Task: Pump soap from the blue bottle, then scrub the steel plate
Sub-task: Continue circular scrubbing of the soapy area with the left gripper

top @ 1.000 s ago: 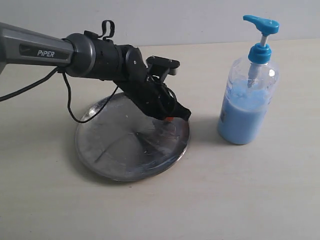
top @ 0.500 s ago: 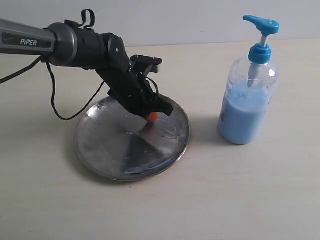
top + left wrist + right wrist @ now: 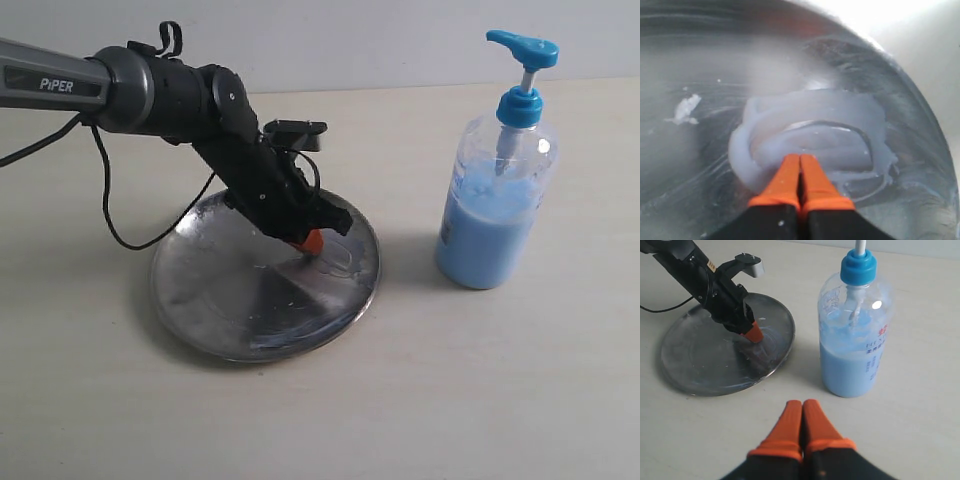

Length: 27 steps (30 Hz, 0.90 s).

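Note:
The steel plate (image 3: 215,300) lies on the pale table, left of the blue bottle (image 3: 495,210). A smear of milky bluish soap (image 3: 840,115) spreads over the plate's right part. My left gripper (image 3: 312,243) is shut, its orange fingertips (image 3: 790,172) pressed together with nothing between them, tips down in the soap on the plate (image 3: 685,165). The bottle (image 3: 857,355) stands upright, about half full of pale blue liquid. My right gripper (image 3: 802,405) is shut and holds nothing, hovering over the table in front of the bottle; it is out of the exterior view.
A black cable (image 3: 120,220) hangs from the left arm (image 3: 150,90) and loops down near the plate's left rim. A pale wall (image 3: 320,40) bounds the table at the back. Small white flecks (image 3: 685,107) lie on the plate.
The left arm has drawn back to the left, then its tip has slid slightly right and down across the plate's soapy part. The bottle has not moved.

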### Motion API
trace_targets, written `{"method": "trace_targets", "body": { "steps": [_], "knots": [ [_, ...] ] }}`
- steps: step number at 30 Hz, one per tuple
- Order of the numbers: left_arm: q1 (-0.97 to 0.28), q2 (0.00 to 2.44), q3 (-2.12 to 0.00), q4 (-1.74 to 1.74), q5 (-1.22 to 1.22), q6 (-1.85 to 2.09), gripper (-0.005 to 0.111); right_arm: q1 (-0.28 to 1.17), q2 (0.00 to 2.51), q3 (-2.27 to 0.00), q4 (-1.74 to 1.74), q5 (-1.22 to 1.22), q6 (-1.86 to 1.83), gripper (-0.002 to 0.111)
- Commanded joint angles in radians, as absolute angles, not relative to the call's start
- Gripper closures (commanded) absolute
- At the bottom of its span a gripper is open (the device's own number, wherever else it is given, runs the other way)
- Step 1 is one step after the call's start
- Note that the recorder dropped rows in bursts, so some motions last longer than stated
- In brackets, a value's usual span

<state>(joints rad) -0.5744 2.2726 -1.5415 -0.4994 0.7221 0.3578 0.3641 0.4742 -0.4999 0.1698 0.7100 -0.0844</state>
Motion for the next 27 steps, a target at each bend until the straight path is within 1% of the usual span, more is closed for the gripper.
{"method": "trace_targets", "body": {
  "steps": [1,4,8,13,18,22,27],
  "knots": [
    [-0.58,2.317,-1.514,-0.475,0.681,0.366,0.107,0.361,0.466,-0.504,0.176,0.708,-0.09,0.108],
    [-0.58,2.317,-1.514,-0.475,0.627,0.361,0.107,0.361,0.466,-0.504,0.176,0.708,-0.09,0.108],
    [-0.58,2.317,-1.514,-0.426,0.628,0.361,0.107,0.361,0.466,-0.504,0.176,0.708,-0.09,0.108],
    [-0.58,2.317,-1.514,-0.329,0.744,0.359,0.107,0.361,0.466,-0.504,0.176,0.706,-0.09,0.108],
    [-0.587,2.317,-1.514,-0.365,0.813,0.374,0.107,0.361,0.466,-0.504,0.176,0.706,-0.09,0.108],
    [-0.616,2.317,-1.514,-0.401,0.807,0.394,0.107,0.361,0.466,-0.504,0.176,0.706,-0.09,0.108],
    [-0.666,2.317,-1.514,-0.405,0.74,0.401,0.107,0.361,0.466,-0.504,0.178,0.706,-0.09,0.108]
  ]
}}
